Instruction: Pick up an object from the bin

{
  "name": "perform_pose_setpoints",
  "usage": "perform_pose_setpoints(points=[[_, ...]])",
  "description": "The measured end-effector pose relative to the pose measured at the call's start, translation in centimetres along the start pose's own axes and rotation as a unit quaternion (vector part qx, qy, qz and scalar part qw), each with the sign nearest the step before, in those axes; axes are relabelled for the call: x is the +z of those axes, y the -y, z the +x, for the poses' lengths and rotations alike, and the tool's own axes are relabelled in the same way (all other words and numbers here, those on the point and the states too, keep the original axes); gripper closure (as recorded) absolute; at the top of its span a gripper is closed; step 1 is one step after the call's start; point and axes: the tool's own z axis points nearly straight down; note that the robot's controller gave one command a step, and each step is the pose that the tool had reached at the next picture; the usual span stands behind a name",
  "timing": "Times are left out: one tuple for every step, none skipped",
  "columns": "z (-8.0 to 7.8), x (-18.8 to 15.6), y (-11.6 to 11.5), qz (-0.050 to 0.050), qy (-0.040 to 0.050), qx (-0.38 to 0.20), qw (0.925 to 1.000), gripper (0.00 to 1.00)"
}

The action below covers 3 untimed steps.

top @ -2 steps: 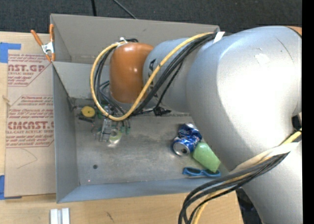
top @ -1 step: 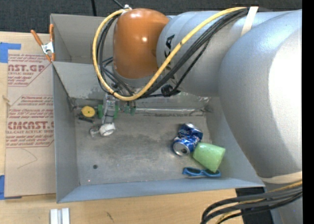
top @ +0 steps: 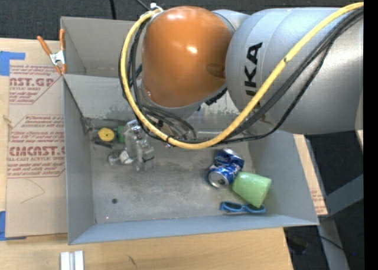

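Clutter sits at the near right: a flat blue piece (top: 241, 207) by the wall, a light green cup (top: 253, 186) on its side, then a crushed blue can (top: 225, 168). Farther left, the gripper (top: 138, 147) hangs low over the bin (top: 177, 204) floor; I cannot tell whether it is open or closed. Just left of it lie a small grey piece (top: 116, 158) and, farther, a yellow disc (top: 106, 135). This looks like the reach-in step. Next it must centre on one item and close.

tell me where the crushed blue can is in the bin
In the camera view the crushed blue can lies toward the right of the bin floor, beside the light green cup at its lower right, well right of the gripper.
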Motion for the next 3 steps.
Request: perform_pose_setpoints(points=[[1.1,10.9,0.9,0.0,-0.0066,-0.059,0.9982,1.0],[0.9,10.4,0.9,0.0,-0.0027,-0.059,0.9983,0.0],[4.5,19.6,5.0,0.001,-0.0047,0.074,0.9973,0.0]])
